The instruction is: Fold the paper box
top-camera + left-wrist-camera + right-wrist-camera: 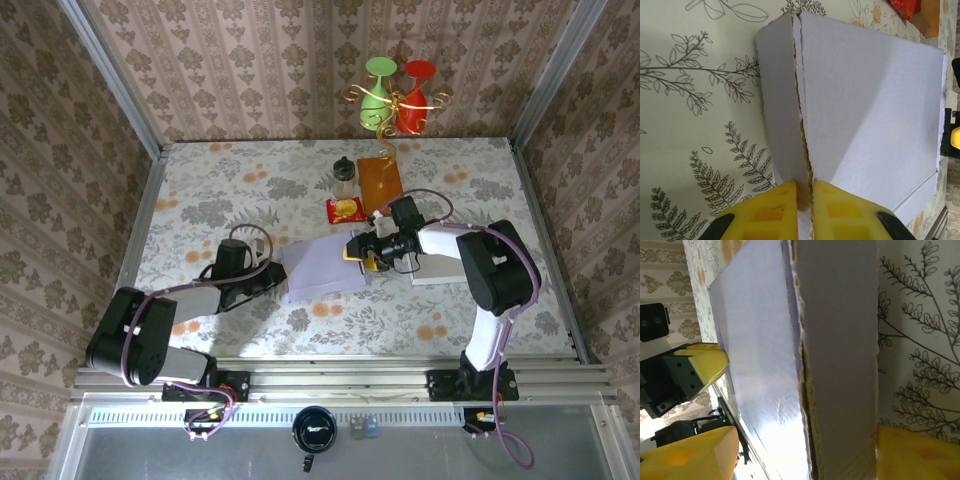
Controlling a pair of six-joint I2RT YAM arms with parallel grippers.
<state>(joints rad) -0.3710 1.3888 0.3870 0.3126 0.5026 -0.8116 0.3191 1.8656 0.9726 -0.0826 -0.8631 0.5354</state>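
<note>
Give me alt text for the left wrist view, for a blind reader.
The left claw, yellow-fingered, is shut on the edge of a white paper box where two panels meet at a ragged seam. Beneath lies a leaf-print table.

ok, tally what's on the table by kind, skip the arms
Paper box: 1
Goblets: 2, green goblet, red goblet
Wire stand: 1
Jar: 1
Red packet: 1
Brown board: 1
White flat piece: 1
Total: 8

The left arm (130,340) and right arm (500,268) have black joints, white and grey links, purple cables (517,445), and chunky yellow fingers (775,210) with moulded pockets.
</note>
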